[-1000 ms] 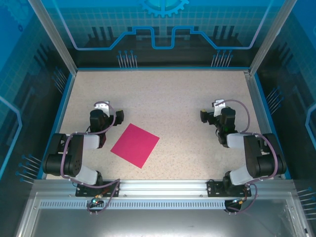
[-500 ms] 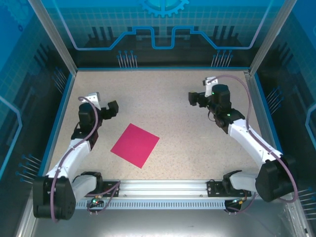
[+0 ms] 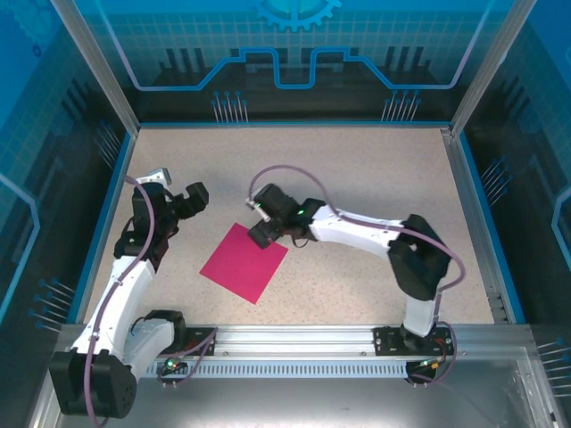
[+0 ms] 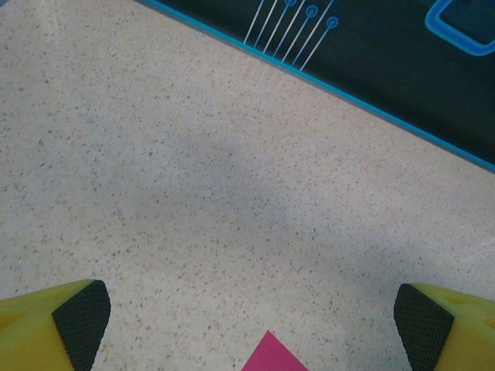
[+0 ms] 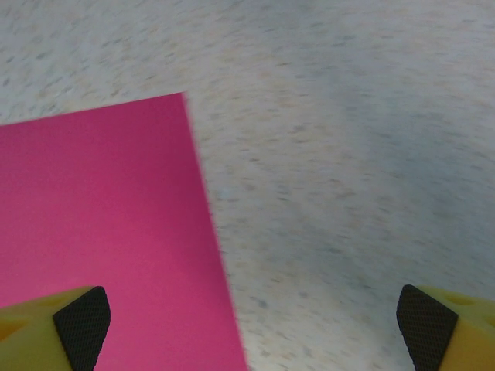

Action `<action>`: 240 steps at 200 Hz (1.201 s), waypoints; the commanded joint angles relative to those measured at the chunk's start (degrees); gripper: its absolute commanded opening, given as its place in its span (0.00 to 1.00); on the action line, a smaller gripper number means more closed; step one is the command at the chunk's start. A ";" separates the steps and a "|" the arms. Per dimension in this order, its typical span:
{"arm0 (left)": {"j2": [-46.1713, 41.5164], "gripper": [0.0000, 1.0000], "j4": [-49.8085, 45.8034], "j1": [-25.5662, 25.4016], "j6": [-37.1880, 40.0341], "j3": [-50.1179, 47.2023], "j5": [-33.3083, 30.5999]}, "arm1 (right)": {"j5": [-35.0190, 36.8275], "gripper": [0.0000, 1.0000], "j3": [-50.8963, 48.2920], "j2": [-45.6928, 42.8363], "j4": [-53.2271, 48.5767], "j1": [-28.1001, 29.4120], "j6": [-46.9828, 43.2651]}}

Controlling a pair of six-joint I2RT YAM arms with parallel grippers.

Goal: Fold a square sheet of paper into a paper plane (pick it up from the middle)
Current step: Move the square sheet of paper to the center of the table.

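The square sheet of paper (image 3: pixel 244 262) lies flat and unfolded on the speckled counter (image 3: pixel 375 169), lower left of centre in the top view. The right hand (image 3: pixel 262 234) hangs over its upper corner, jaws wide and empty. The left hand (image 3: pixel 194 198), equally wide and empty, sits upper left of the sheet; its wrist view catches one pink corner at the bottom edge.

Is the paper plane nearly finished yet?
Not started. Done: nothing, the pink square sheet lies flat and unfolded on the table. In hand: the right claw hovers open over its far corner; the left claw hangs open to one side. Left: picking it up and every fold.
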 commanded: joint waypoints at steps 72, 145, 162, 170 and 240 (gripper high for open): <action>3.72 0.98 -10.16 3.76 -6.62 3.28 -9.06 | 6.18 0.99 14.31 17.70 -7.95 5.44 -6.21; 3.43 0.98 -10.33 4.78 -6.54 2.47 -9.81 | 2.82 0.99 7.18 17.29 -5.62 -5.09 -4.90; 3.41 0.98 -10.30 4.80 -6.54 2.41 -9.89 | 1.84 0.99 4.63 15.56 -5.30 -9.25 -2.70; 3.41 0.98 -10.35 4.78 -6.58 2.38 -9.98 | 1.54 0.99 3.53 14.52 -5.54 -11.50 -1.10; 3.41 0.99 -10.64 4.78 -7.02 2.27 -9.59 | 5.81 0.99 -4.42 5.63 -9.45 -25.80 11.14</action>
